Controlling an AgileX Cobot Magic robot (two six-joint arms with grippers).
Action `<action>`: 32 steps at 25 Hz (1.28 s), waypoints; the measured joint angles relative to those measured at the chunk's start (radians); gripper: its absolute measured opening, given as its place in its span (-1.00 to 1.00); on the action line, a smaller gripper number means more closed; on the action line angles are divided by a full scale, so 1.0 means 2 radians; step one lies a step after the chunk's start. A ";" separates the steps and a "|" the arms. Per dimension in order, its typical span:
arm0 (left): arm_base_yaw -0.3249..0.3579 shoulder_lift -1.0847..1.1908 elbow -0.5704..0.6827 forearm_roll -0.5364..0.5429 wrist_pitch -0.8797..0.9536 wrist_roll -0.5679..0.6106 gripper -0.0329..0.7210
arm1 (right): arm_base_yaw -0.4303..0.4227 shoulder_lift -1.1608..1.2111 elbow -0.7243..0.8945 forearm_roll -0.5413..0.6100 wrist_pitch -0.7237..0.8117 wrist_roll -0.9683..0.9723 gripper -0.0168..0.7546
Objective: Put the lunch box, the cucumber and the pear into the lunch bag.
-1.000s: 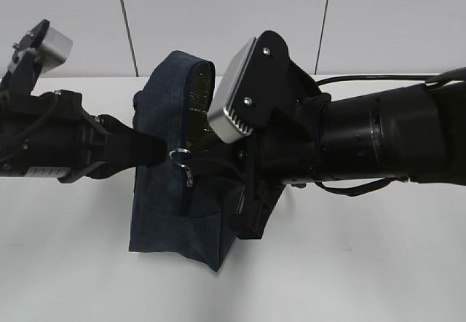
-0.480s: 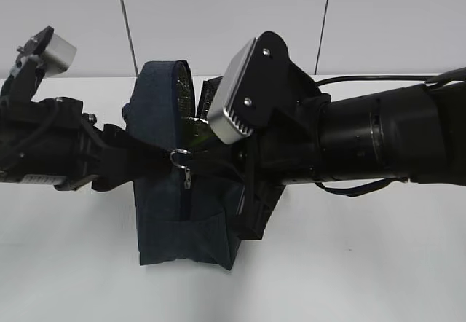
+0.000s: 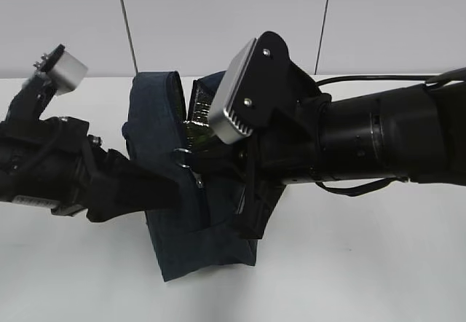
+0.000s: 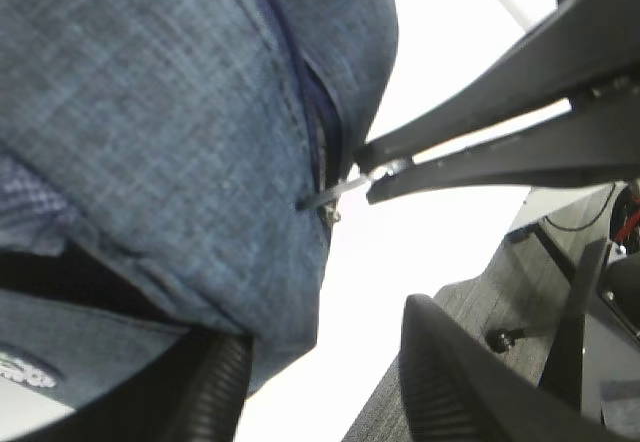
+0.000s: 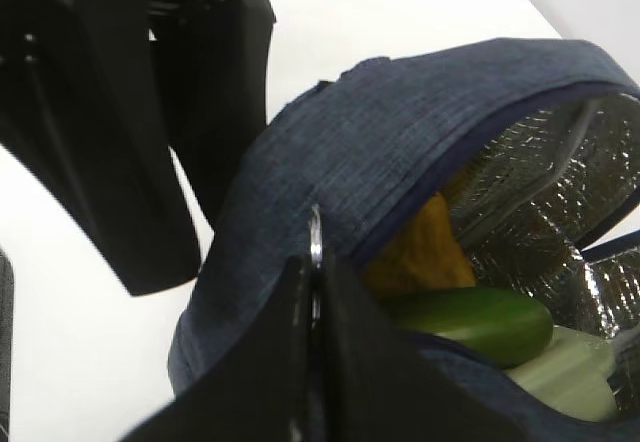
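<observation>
While right gripper [image 5: 312, 292] pinches zipper ring [image 5: 315, 234], left gripper [image 3: 164, 191] stands parted beside lunch bag [image 3: 200, 242], holding nothing. Pear [image 5: 415, 252], cucumber [image 5: 470, 320], lunch box [image 5: 562, 374] sit inside. Risk: unsupported bag tips, contents spill through open mouth.

The exterior view looked down at an angle on the table from close range. The left wrist view faced the lunch bag [image 4: 180, 132] almost touching, filling its left half. The right wrist view looked into the bag's opening. All three shared the bag.
</observation>
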State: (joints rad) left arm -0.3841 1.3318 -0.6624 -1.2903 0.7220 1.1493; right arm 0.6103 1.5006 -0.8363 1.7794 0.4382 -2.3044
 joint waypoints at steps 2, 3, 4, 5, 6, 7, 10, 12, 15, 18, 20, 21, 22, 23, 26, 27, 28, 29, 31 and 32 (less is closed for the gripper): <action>0.000 0.000 0.000 0.008 0.002 -0.001 -0.13 | 0.000 -0.001 0.000 0.000 -0.001 -0.001 -0.96; 0.000 0.000 0.000 0.014 0.002 -0.002 -0.14 | 0.000 -0.005 0.000 0.000 -0.001 -0.002 -0.96; 0.000 0.000 0.000 0.021 0.003 -0.004 -0.14 | 0.000 -0.008 0.000 0.000 -0.001 -0.002 -0.96; 0.000 0.000 0.000 0.027 0.003 -0.007 -0.14 | 0.000 -0.015 0.000 0.000 -0.001 -0.004 -0.96; 0.000 0.000 0.000 0.032 0.004 -0.008 -0.14 | 0.000 -0.019 0.000 0.000 -0.001 -0.005 -0.96; 0.000 0.000 0.000 0.035 0.004 -0.010 -0.14 | 0.000 -0.023 0.000 0.000 -0.001 -0.006 -0.96; 0.000 0.000 0.000 0.038 0.005 -0.011 -0.17 | 0.000 -0.032 0.000 0.000 -0.002 -0.009 -0.96; 0.000 0.000 0.000 0.038 0.005 -0.011 -0.22 | 0.000 -0.033 0.000 0.000 -0.002 -0.009 -0.96; 0.000 0.000 0.000 0.039 0.000 -0.013 -0.27 | 0.000 -0.033 0.000 0.000 0.000 -0.009 -0.96; 0.000 0.000 0.000 0.039 -0.017 -0.019 -0.28 | 0.000 -0.033 0.000 -0.001 0.020 -0.009 -0.96; 0.000 0.000 0.000 0.037 -0.027 -0.022 -0.28 | 0.000 -0.033 0.000 -0.002 0.031 -0.009 -0.96; 0.000 0.000 0.000 0.035 -0.031 -0.022 -0.28 | 0.000 -0.033 0.000 -0.003 0.039 -0.009 -0.96; 0.000 0.000 0.000 0.031 -0.034 -0.023 -0.28 | 0.000 -0.033 0.000 -0.004 0.043 -0.009 -0.96; 0.000 0.000 0.000 0.029 -0.039 -0.024 -0.28 | 0.000 -0.033 0.000 -0.005 0.046 -0.009 -0.96; 0.000 0.000 0.000 0.024 -0.047 -0.024 -0.32 | 0.000 -0.033 0.000 -0.005 0.053 -0.009 -0.96; 0.000 0.000 0.000 0.023 -0.048 -0.024 -0.36 | 0.000 -0.033 0.000 -0.006 0.053 -0.009 -0.96; 0.000 0.000 0.000 0.022 -0.049 -0.024 -0.42 | 0.000 -0.033 0.000 -0.006 0.053 -0.010 -0.96; -0.001 0.000 0.000 0.022 -0.049 -0.024 -0.49 | 0.000 -0.033 0.000 -0.006 0.053 -0.010 -0.96; -0.001 0.000 0.000 0.021 -0.047 -0.025 -0.65 | 0.000 -0.033 0.000 -0.006 0.053 -0.010 -0.96; -0.001 0.000 0.000 0.021 -0.045 -0.026 -0.74 | 0.000 -0.033 0.000 -0.006 0.050 -0.010 -0.96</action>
State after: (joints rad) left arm -0.3852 1.3318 -0.6624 -1.2479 0.6324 1.0982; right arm 0.6103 1.4341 -0.8363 1.7683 0.5385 -2.3244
